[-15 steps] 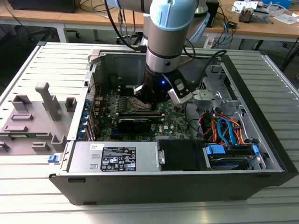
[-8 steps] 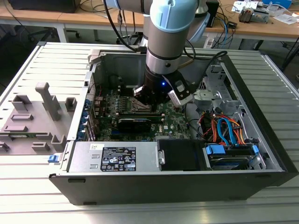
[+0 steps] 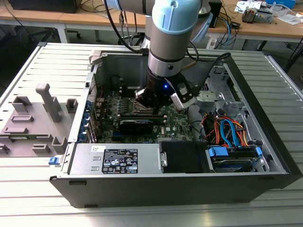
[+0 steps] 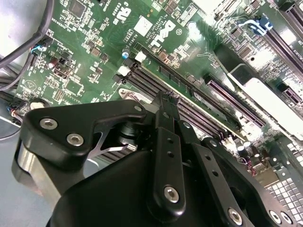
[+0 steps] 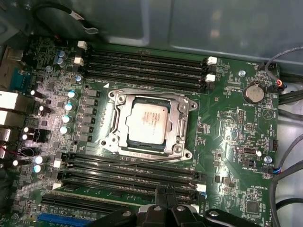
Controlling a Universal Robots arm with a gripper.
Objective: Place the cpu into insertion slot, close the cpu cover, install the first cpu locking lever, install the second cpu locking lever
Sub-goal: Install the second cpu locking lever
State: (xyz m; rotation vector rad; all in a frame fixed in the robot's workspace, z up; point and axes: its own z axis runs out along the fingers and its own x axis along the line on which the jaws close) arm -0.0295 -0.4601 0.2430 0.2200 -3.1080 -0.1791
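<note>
In the first wrist view the cpu point(image 5: 147, 122), a square chip with a silvery top, lies flat in the insertion slot point(image 5: 113, 97) on the green motherboard. The cpu cover point(image 5: 182, 118), a silvery frame, lies down over the chip's edges. A thin locking lever point(image 5: 142, 161) runs along the socket's side nearest my gripper point(image 5: 166, 195). The gripper hovers over the black memory slots beside the socket, shut and holding nothing. In the second wrist view the gripper point(image 4: 166, 98) hangs over the memory slots. In the exterior view the gripper point(image 3: 147, 100) reaches into the open computer case.
Long black memory slots point(image 5: 142, 61) flank the socket on two sides. The case holds a power supply point(image 3: 118, 160), a black graphics card point(image 3: 135, 125) and orange and blue cables point(image 3: 227, 130). A grey fixture point(image 3: 33, 118) stands on the exterior view's left.
</note>
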